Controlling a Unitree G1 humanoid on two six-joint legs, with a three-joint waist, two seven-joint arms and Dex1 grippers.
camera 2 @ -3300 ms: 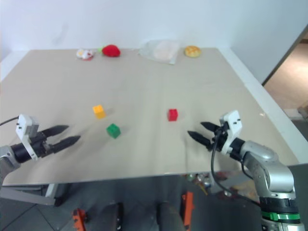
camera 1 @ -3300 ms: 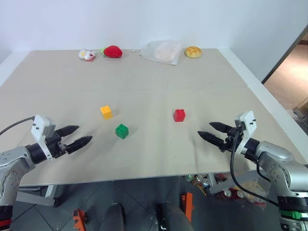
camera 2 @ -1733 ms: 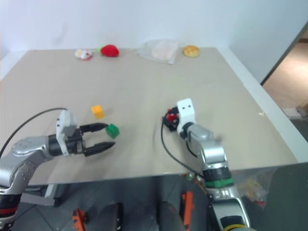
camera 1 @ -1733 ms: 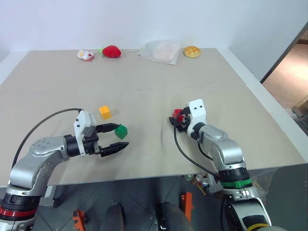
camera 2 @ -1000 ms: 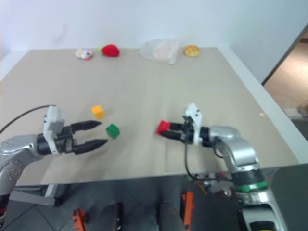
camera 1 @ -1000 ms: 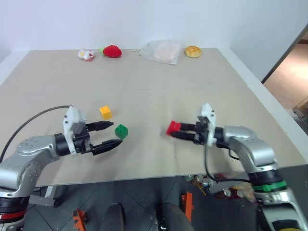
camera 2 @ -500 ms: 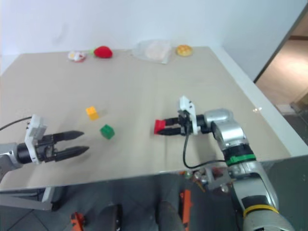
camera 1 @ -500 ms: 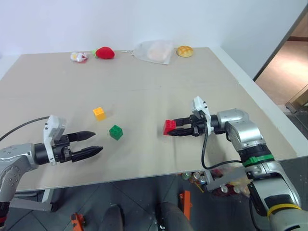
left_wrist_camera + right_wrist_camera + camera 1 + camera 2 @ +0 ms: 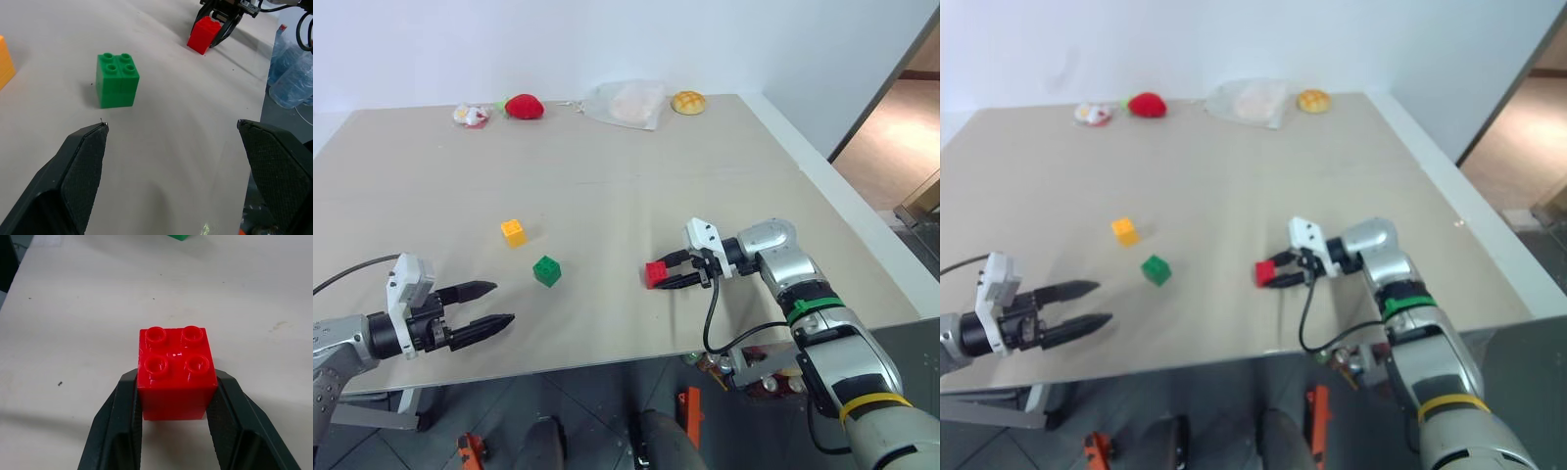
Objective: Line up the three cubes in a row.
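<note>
My right gripper (image 9: 666, 275) is shut on the red cube (image 9: 655, 274), holding it low over the table right of centre; the wrist view shows the red cube (image 9: 176, 373) pinched between both fingers, studs up. The green cube (image 9: 546, 270) sits on the table to its left, and the yellow-orange cube (image 9: 513, 233) lies a little farther back and left. My left gripper (image 9: 487, 305) hangs open near the front left edge, short of the green cube (image 9: 117, 80), with nothing between its fingers.
Along the far edge of the table (image 9: 626, 166) lie a small white toy (image 9: 467, 115), a red plush strawberry (image 9: 523, 106), a clear plastic bag (image 9: 626, 103) and a round yellow bun (image 9: 686, 102). Bottles (image 9: 293, 83) stand below the table's front edge.
My right gripper has carried the red cube down towards the table surface. My left gripper has drawn left and towards the front edge, away from the green cube.
</note>
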